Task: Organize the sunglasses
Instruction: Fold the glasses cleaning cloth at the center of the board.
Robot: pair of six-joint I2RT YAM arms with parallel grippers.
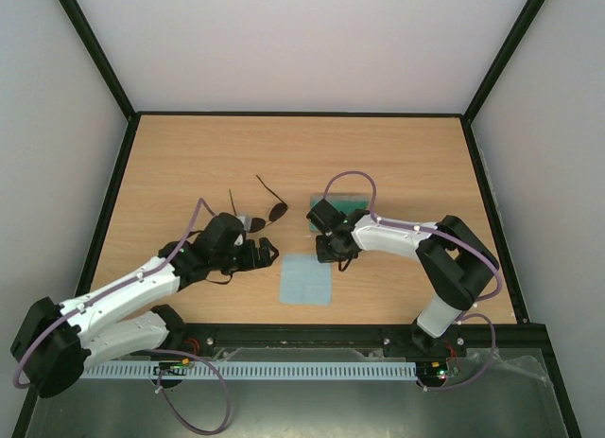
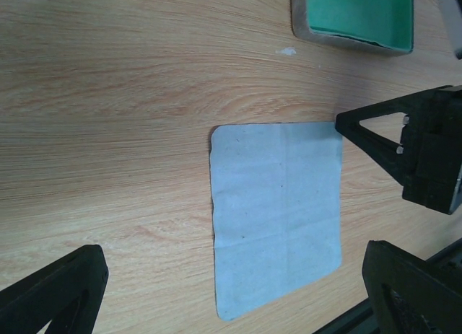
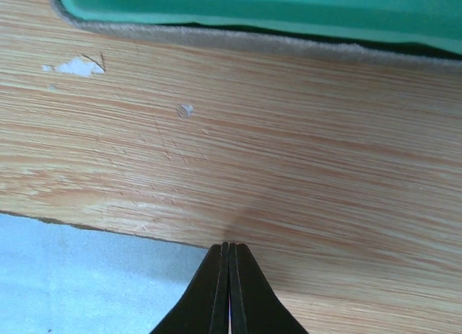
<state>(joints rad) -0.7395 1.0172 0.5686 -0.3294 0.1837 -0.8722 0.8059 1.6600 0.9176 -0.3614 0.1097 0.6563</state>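
Two robot arms close in over the middle of a wooden worktop (image 1: pixel 189 154) with the sunglasses (image 1: pixel 269 214) not yet in hand. The pair lies on bare wood a little left of centre, its dark round lenses toward the near edge and its thin wire arms splayed toward the far edge, apart from both grippers. The left gripper (image 1: pixel 271 254) hovers just on the near side of the lenses, jaws spread wide and holding nothing. Its wrist view looks down between them onto the light blue cloth (image 2: pixel 278 215), which lies flat close to the near edge. The right gripper (image 3: pixel 229 247) has its jaws pressed together with nothing between them, the tips low over the wood at the cloth's far edge. Beyond it, toward the far edge, the grey case (image 3: pixel 216 37) lies open with its green lining up, partly covered by the right arm in the overhead view.

The hazards from here look plain. The wire frame is thin and lies flat, so jaws closing on it could skid off or push the glasses across the wood instead of lifting them. With the arms unfolded, the pair may catch on the case rim instead of dropping in. The right arm hangs over the case and could block the way, and the two grippers are near enough to clash. The shut jaws could also drag the cloth if they sink lower
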